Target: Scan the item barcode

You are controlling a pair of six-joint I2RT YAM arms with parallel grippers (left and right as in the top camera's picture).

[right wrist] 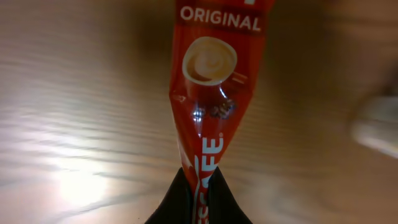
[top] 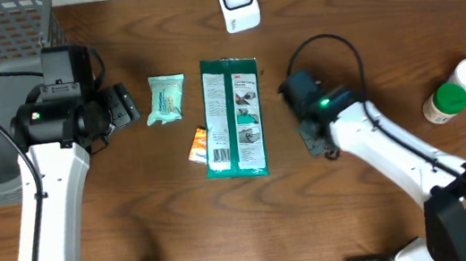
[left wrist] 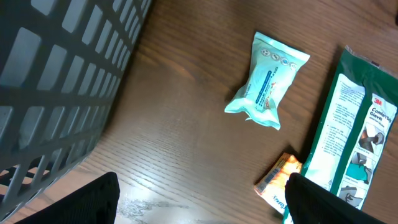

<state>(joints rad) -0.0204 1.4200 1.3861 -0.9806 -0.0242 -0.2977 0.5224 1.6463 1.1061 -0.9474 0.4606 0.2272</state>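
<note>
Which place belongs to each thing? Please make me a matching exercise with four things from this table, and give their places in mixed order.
Things:
1. white scanner
2. mint pouch
3. red coffee sachet
4. green-capped bottle

Places:
A. near the right side of the table, apart from the packets
B. pinched in the shut right gripper
C. at the far edge of the table, at the top of the overhead view
D. between the open left gripper and the long green package

Pairs: 1-C, 2-D, 3-B, 4-A
</note>
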